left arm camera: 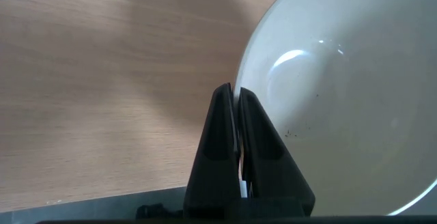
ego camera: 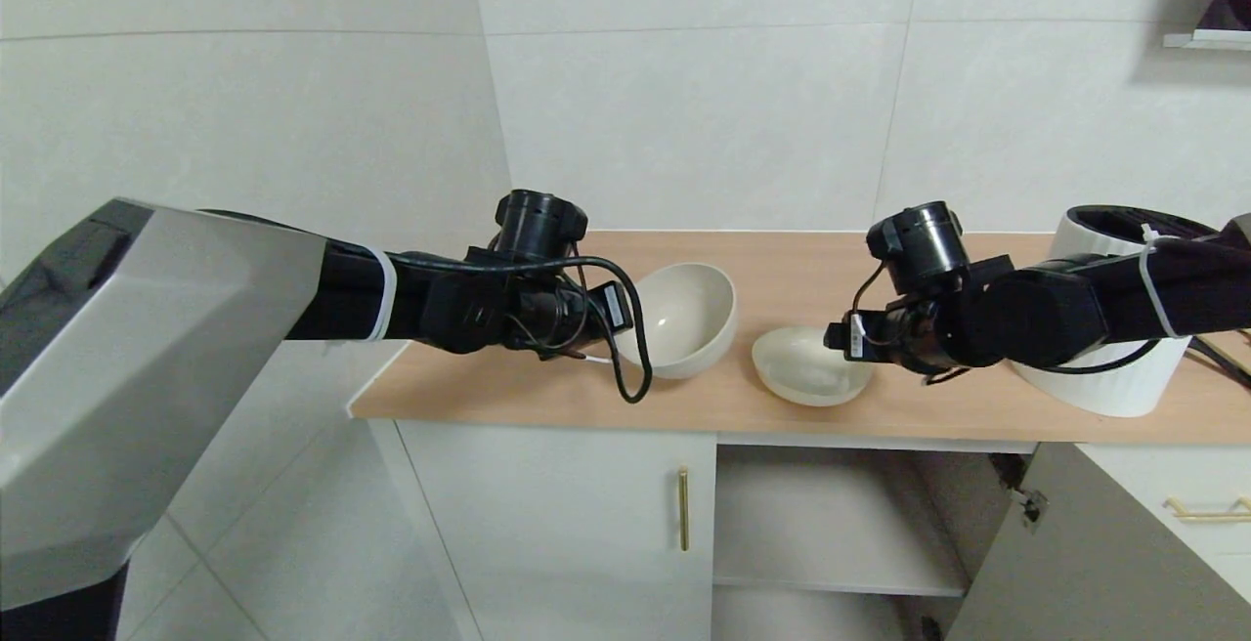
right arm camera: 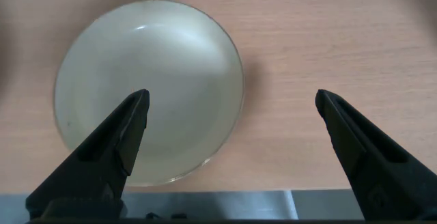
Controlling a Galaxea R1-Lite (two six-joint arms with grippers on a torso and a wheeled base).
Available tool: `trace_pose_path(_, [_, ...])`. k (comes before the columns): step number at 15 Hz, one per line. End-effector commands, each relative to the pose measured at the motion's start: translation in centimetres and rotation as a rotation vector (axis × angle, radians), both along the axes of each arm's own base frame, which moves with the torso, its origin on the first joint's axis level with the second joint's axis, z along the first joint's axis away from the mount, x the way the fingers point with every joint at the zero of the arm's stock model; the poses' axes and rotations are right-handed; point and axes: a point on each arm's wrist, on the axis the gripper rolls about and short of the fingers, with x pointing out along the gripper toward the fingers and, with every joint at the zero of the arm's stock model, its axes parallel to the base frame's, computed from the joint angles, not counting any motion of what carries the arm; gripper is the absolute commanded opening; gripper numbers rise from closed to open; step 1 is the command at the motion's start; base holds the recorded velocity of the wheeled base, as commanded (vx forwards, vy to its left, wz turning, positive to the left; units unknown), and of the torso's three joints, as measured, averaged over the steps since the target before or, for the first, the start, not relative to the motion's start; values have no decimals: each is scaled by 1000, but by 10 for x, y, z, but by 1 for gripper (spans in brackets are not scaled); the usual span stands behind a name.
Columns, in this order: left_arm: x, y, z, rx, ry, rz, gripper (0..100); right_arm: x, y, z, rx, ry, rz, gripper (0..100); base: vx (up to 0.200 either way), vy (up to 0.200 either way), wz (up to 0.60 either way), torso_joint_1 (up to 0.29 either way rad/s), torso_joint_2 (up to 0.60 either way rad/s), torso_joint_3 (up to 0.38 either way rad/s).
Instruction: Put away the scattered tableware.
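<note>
The left gripper [left arm camera: 235, 91] has its jaws clamped on the rim of the deep bowl [left arm camera: 341, 80], tilted on the table [left arm camera: 102, 80]. The right gripper [right arm camera: 231, 95] hovers, jaws spread wide, over the shallow dish [right arm camera: 150, 87]. Neither piece looks stowed yet; both likely belong on the open cupboard shelf [ego camera: 831, 514] below.

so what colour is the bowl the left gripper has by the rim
The bowl is plain off-white with no pattern, clearest in the head view.
</note>
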Motion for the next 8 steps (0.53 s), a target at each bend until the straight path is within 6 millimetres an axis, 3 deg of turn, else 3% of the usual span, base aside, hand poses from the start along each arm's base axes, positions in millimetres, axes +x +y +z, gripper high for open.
trace_pose_path(1, [-1, 1, 3, -3, -7, 1, 0, 7, 0, -9, -4, 28, -12, 100, 0, 0, 0, 0, 0, 0])
trace_pose_path(8, [-3, 0, 3, 0, -3, 1, 0, 24, -8, -30, -10, 71, -38, 100, 0, 0, 0, 0, 0, 0])
